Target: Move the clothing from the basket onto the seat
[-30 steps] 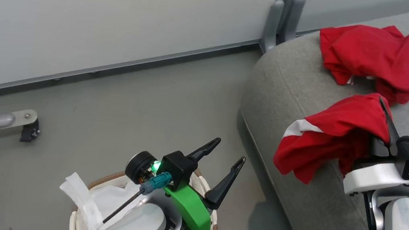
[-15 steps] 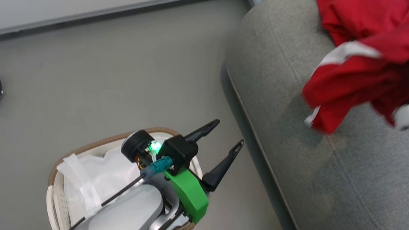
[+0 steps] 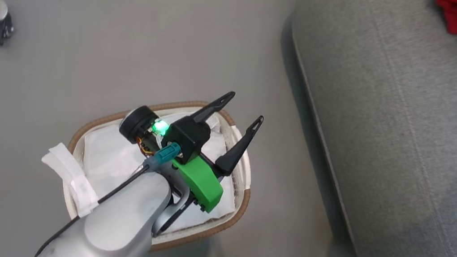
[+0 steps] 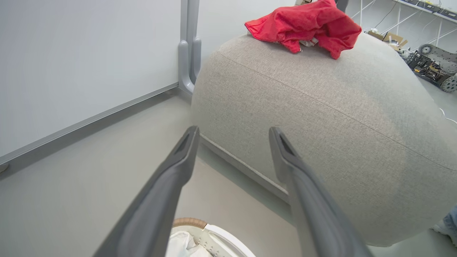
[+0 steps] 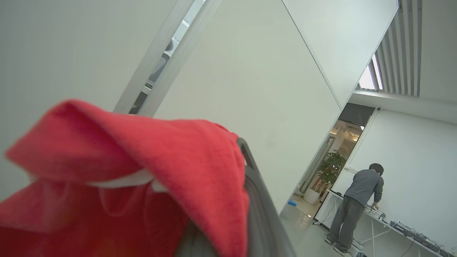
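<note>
crumpled red clothing [image 5: 171, 160] with white trim, clamped in right jaws; left jaws apart above basket [image 3: 243, 187].

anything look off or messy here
A white strip on the left arm's cable hangs over the brown woven rim of the oval white plastic basket. A soft red garment drapes bunched over the shut right gripper, covering one finger.

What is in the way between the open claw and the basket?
Nothing that I can see. The left gripper hangs open right above the basket. Inside the basket, the white liner shows wherever the arm doesn't cover it.
</note>
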{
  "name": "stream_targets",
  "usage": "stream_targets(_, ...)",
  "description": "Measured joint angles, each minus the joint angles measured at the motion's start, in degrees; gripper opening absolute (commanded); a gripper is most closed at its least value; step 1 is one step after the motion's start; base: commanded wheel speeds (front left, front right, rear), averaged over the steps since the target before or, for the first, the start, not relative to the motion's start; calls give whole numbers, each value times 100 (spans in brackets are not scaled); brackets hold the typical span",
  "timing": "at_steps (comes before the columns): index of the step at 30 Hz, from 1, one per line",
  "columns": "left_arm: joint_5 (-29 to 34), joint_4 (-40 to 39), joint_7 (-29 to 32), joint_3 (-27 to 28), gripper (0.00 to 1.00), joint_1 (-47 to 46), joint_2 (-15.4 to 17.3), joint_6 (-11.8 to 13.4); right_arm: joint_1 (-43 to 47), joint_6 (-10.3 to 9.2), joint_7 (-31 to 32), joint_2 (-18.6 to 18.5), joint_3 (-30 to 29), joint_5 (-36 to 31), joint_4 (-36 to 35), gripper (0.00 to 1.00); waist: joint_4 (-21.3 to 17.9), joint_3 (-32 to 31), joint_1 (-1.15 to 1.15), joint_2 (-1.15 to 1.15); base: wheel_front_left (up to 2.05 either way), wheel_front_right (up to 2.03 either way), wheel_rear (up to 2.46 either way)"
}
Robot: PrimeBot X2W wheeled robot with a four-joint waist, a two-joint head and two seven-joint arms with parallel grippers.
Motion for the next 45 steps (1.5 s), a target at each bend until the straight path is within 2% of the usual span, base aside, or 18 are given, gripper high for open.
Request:
stream_targets(4,152,-88,0,53,100,-120,33,0,-153,0,0,-222,-219,-99,495,0,150,292,0,0,0,0,0)
stream_targets(8,231,-142,0,77,100,-199,51,0,203,0,0,-188,-447,-172,910,0,272,549,0,0,0,0,0)
stream_targets(14,288,-137,0,70,100,-203,73,0,1225,0,1,408,-812,-265,1191,0,390,830,0,0,0,0,0)
stream_targets(23,288,-132,0,60,100,-169,93,0,1905,0,1,1089,-771,-402,1072,0,247,772,0,0,0,0,0)
stream_targets(24,287,-131,0,53,100,-158,93,0,1969,0,1,1144,-750,-438,1020,15,230,751,0,0,0,0,0)
stream_targets(25,287,-131,0,45,100,-152,90,0,2012,0,1,1193,-743,-457,988,35,220,733,0,0,0,0,0)
stream_targets(26,280,-133,0,42,100,-146,85,0,2086,0,0,1254,-735,-482,936,41,209,706,0,0,0,0,0)
stream_targets(27,269,-133,0,36,100,-138,81,0,2160,0,1,1305,-728,-508,896,97,200,678,0,0,0,0,0)
stream_targets(28,253,-132,0,32,100,-129,77,0,2219,0,1,1344,-724,-533,864,100,195,653,0,0,0,0,0)
stream_targets(38,197,-141,1,269,100,106,-41,0,3249,0,1,1712,-288,-533,522,100,230,205,-1,0,0,0,0)
stream_targets(45,196,-183,0,581,100,428,-185,0,3801,0,1,1781,-163,-364,470,100,309,-242,-1,0,0,0,0)
